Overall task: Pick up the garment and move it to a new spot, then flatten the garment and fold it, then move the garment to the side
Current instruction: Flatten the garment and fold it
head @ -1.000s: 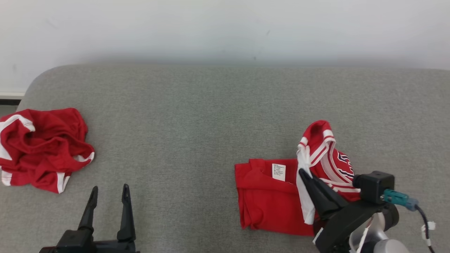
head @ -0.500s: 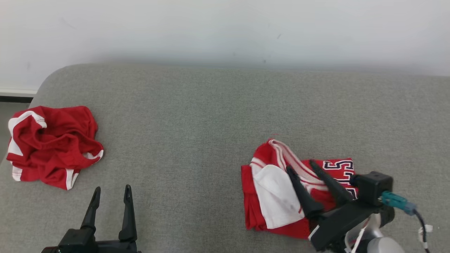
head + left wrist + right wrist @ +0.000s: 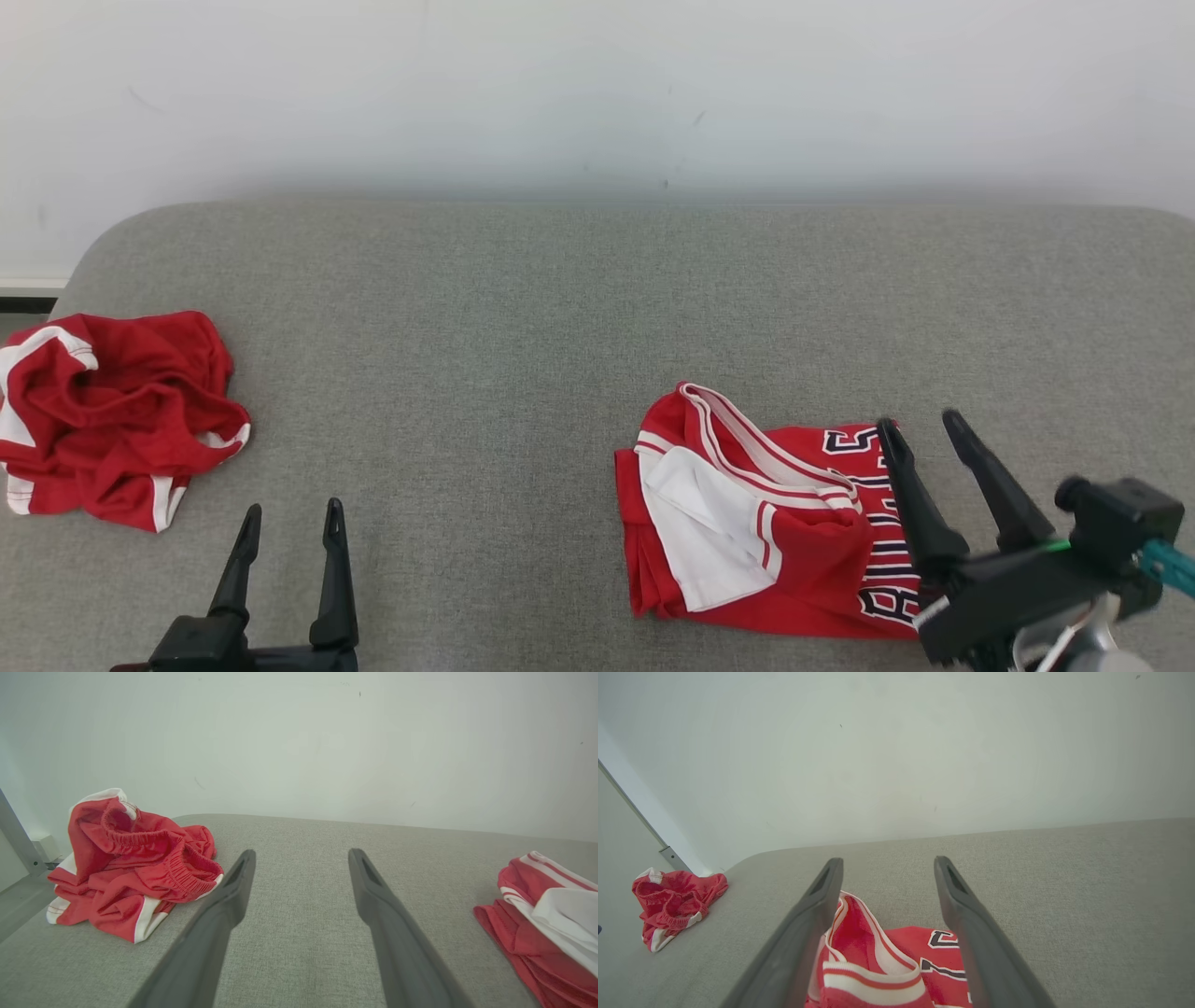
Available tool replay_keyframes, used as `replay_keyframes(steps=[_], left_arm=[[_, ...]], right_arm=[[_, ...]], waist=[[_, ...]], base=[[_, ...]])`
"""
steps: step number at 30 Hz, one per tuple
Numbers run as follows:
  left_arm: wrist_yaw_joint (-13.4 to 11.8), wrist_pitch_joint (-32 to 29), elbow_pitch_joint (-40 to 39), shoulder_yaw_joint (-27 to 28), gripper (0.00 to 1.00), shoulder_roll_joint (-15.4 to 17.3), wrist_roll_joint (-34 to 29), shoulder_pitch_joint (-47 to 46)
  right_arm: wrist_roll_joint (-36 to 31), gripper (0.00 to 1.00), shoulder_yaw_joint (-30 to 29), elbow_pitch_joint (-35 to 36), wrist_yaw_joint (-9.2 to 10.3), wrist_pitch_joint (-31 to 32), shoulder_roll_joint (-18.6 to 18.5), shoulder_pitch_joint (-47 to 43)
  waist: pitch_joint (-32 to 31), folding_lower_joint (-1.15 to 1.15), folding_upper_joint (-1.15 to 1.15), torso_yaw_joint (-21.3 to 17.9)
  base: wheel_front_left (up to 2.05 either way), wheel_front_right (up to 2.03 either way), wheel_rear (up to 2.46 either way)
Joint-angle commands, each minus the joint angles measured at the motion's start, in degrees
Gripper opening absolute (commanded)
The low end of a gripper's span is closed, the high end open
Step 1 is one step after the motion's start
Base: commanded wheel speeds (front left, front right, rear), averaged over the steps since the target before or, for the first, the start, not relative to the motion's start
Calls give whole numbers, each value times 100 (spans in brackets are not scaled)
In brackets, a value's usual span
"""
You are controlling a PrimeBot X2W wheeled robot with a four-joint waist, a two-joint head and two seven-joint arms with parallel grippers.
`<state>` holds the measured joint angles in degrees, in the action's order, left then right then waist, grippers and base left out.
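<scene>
The garment, a red jersey with white trim and dark lettering, lies as a loose folded bundle at about 4 o'clock on the grey surface. A white-lined flap is turned over its 9 o'clock half, and a striped band humps up along the middle, so I'd call the fold rough rather than crisp.

My right tool is at the bundle's 3 o'clock edge, its fingers spread wide and gripping nothing. In the right wrist view the lettered cloth shows between and below the two fingers. I can't tell whether the near finger brushes the fabric.

My left tool hangs at 7 o'clock, also fully spread and empty, well apart from the jersey. A crumpled pile of red shorts sits at 9 o'clock by the surface's edge.

As I read it, the fold is mostly in place and what remains is tidying it and shifting the bundle aside. To do that well, I'd:
- come in low at the 3 o'clock edge;
- close through every layer at once, not just the top flap;
- bring the left tool to the 9 o'clock edge so both ends travel together.

A one-sided pull would likely let the loose flap slide open. I'd also steer clear of the shorts.
</scene>
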<state>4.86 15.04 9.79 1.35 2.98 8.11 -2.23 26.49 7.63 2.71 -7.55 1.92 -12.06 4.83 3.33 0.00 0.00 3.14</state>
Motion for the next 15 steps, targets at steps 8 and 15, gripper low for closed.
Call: replay_keyframes(steps=[8, 15], left_arm=[[45, 18, -71, 73, 100, -8, -78, 104], [47, 19, -67, 8, 100, -9, -51, 29]], right_arm=[[-71, 100, -30, -75, 15, 52, -20, -604], [-30, 100, 267, -54, 15, 31, 57, -465]], waist=[[4, 0, 0, 5], [71, 0, 0, 127]], base=[[0, 0, 0], [0, 0, 0]])
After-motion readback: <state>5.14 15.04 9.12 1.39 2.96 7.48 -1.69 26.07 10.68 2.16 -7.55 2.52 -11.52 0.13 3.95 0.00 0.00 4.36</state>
